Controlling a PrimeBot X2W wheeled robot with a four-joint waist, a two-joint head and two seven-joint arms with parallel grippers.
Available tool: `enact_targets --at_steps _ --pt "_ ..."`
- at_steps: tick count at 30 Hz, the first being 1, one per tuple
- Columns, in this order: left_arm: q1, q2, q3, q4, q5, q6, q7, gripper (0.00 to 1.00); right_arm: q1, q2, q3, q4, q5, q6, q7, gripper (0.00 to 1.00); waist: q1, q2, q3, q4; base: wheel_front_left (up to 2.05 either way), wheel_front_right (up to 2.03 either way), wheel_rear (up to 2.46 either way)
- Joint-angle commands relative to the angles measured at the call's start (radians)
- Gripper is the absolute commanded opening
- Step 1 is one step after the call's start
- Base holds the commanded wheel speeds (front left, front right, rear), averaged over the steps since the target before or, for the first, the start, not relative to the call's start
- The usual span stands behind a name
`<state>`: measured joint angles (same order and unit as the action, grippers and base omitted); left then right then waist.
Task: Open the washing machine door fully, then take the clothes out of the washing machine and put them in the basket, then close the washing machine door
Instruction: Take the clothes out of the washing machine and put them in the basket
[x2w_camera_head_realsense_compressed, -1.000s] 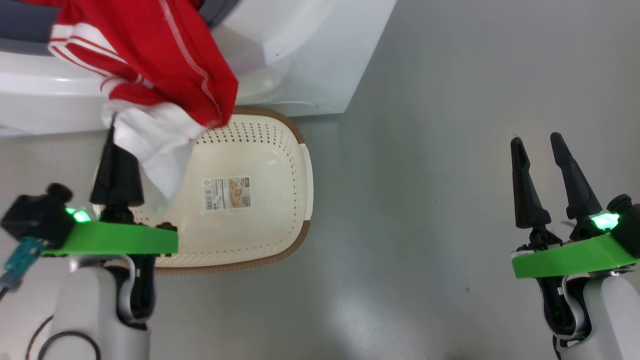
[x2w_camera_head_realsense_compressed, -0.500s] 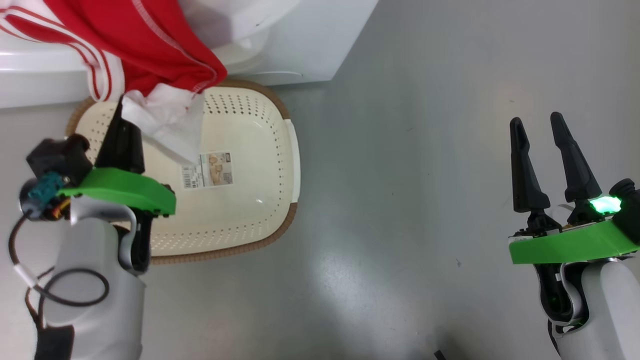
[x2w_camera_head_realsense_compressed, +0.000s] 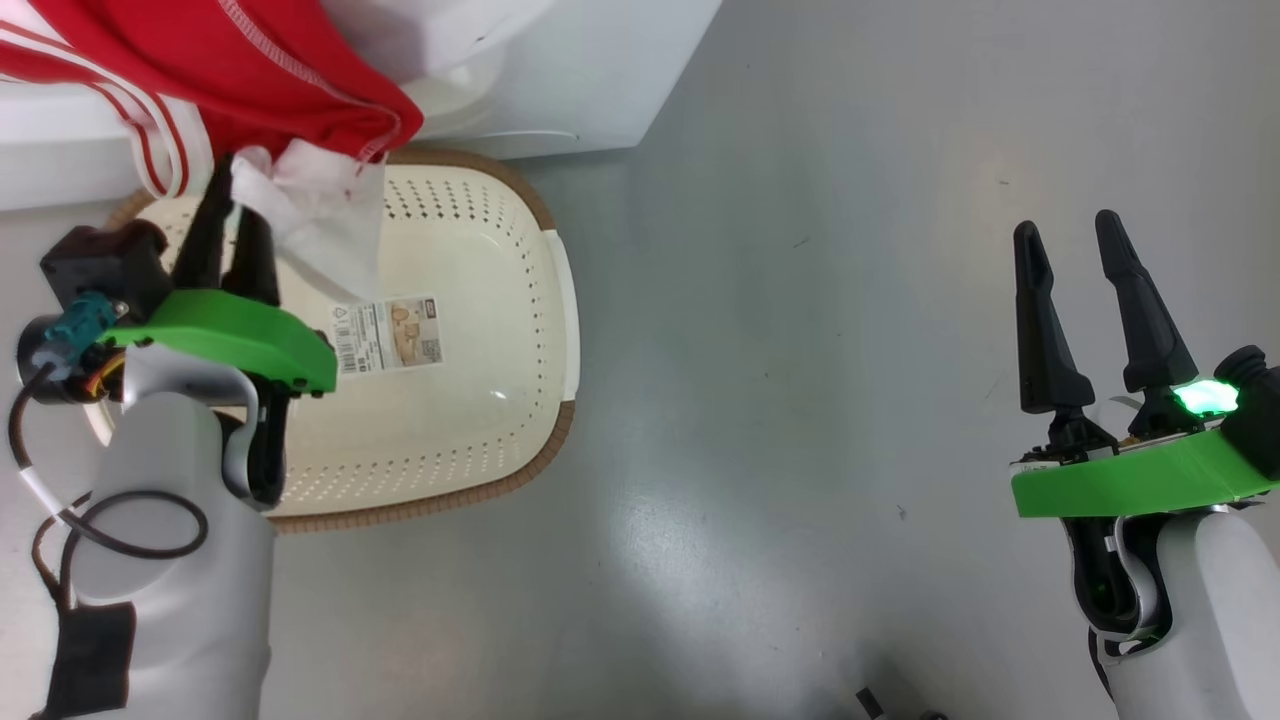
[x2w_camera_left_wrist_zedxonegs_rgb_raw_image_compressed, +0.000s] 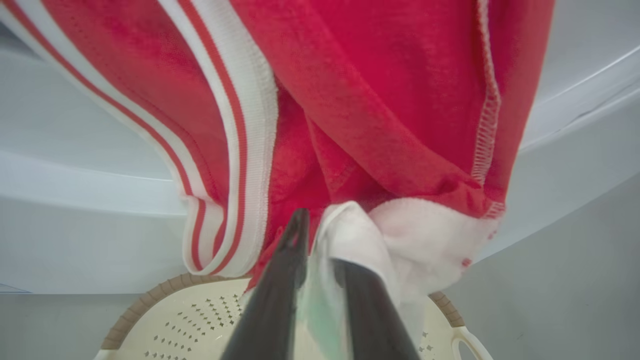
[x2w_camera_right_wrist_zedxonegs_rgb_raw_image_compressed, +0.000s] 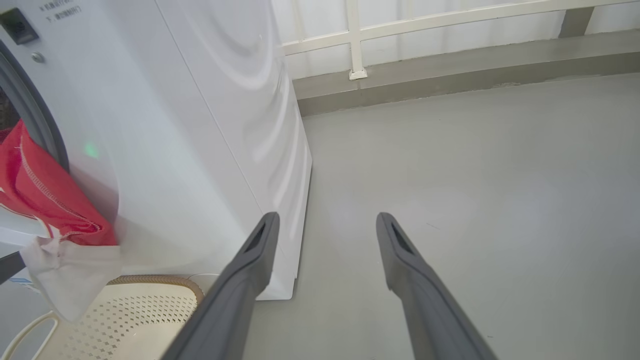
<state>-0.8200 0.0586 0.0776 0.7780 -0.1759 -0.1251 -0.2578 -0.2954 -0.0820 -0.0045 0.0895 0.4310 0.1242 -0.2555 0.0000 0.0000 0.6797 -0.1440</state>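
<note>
The left gripper (x2w_camera_head_realsense_compressed: 230, 200) is keeping its fingers narrowly parted around the white cloth (x2w_camera_head_realsense_compressed: 325, 215); a firm grip cannot be told. The cloth and the red garment (x2w_camera_head_realsense_compressed: 250, 70) are hanging from the washing machine (x2w_camera_head_realsense_compressed: 590, 80), draping over the basket (x2w_camera_head_realsense_compressed: 470, 420) on the floor (x2w_camera_head_realsense_compressed: 800, 350). The right gripper (x2w_camera_head_realsense_compressed: 1066, 225) is standing released, well apart

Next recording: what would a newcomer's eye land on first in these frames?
The bright red garment with white stripes grabs the eye, spilling from the washing machine at the head view's upper left. Below it, the left gripper has its jaws nearly together on the white cloth, dangling over the cream basket. At lower right, the right gripper hangs open above the grey floor.
</note>
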Motion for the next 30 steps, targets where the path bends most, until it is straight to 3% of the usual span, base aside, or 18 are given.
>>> enact_targets --at_steps 1,15,30 --pt "0.012 0.032 0.020 -0.021 0.002 -0.006 -0.004 1.00 0.013 0.000 0.018 -0.020 0.004 0.007 -0.006 1.00 0.0000 0.0000 -0.006 0.005 0.00 0.00 0.00" --pt "0.101 0.009 0.020 -0.089 -0.029 -0.006 -0.004 1.00 0.032 -0.018 0.012 -0.019 -0.005 0.007 -0.006 1.00 0.0000 0.0000 -0.051 0.045 0.00 0.00 0.00" --pt "0.294 -0.007 0.019 -0.331 -0.086 -0.006 -0.004 1.00 0.054 -0.037 0.001 -0.018 -0.008 0.007 -0.006 1.00 0.0000 0.0000 -0.083 0.092 0.00 0.00 0.00"
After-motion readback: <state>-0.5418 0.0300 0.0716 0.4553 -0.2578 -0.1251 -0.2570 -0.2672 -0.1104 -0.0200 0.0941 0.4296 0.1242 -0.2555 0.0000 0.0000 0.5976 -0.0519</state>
